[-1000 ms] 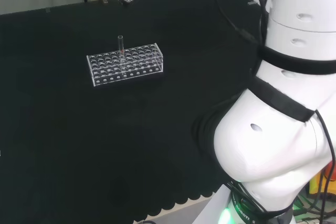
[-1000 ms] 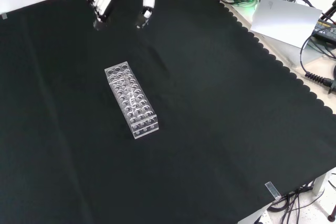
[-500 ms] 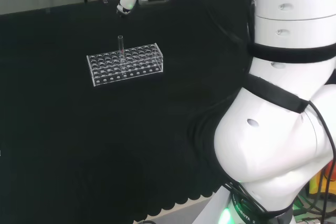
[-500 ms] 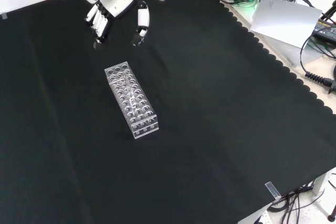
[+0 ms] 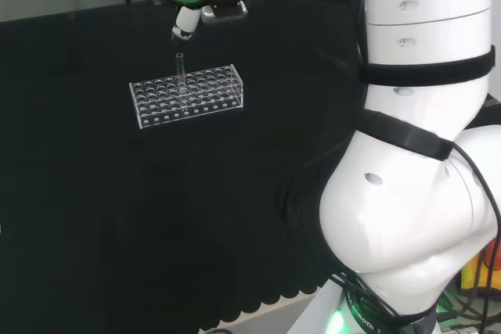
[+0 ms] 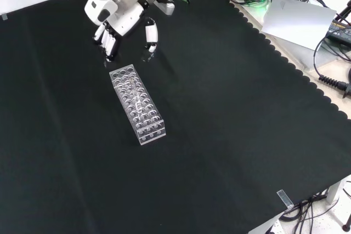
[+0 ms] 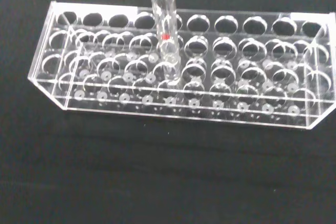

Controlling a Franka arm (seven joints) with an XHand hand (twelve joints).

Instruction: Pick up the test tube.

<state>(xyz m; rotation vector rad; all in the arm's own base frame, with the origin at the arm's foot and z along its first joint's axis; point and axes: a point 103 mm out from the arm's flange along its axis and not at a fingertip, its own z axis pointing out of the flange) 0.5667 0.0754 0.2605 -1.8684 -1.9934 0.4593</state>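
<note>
1. Since the earlier pictures the hand has come closer to the rack; in the front view it was well above the rack's far end and it is now just beside that end.
2. The rack itself and the test tube have not moved.
3. The fingers are relaxed and a little spread, pointing down to the desk, and they hold nothing.
4. The test tube stands upright in a hole of the rack, about in the middle of its length, and its open top rises above the rack's upper plate; this is clear in the wrist view.
5. In the head view the hand hangs behind the rack and above the top of the test tube, not touching it.
6. The rack is of clear plastic and lies on the black cloth of the desk.
</note>
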